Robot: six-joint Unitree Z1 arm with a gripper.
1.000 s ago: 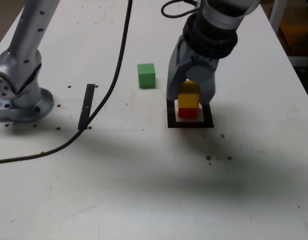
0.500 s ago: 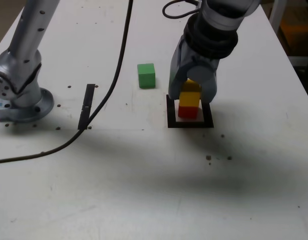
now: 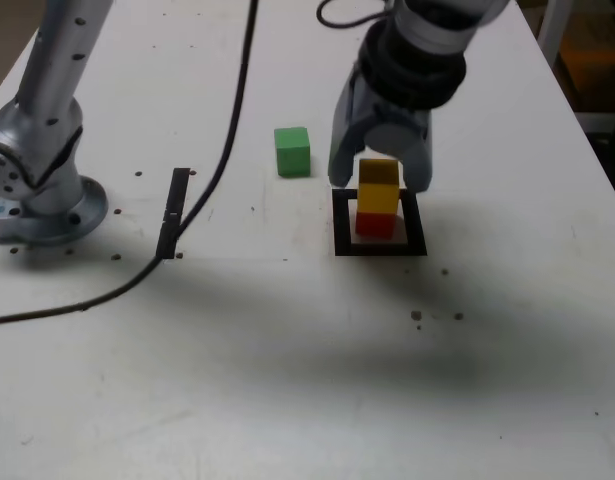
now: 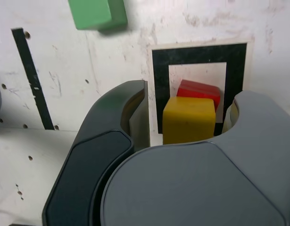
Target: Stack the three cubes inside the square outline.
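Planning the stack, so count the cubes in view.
3: red cube inside the outline, yellow cube atop it, green cube outside, toward the exterior view's left.

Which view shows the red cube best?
The exterior view: the red cube's front face shows there, under the yellow cube. The wrist view shows only a part, the yellow cube covering the rest.

Silvery arm point(image 3: 53, 75), round base point(image 3: 55, 218) (black cable point(image 3: 234, 120) too).
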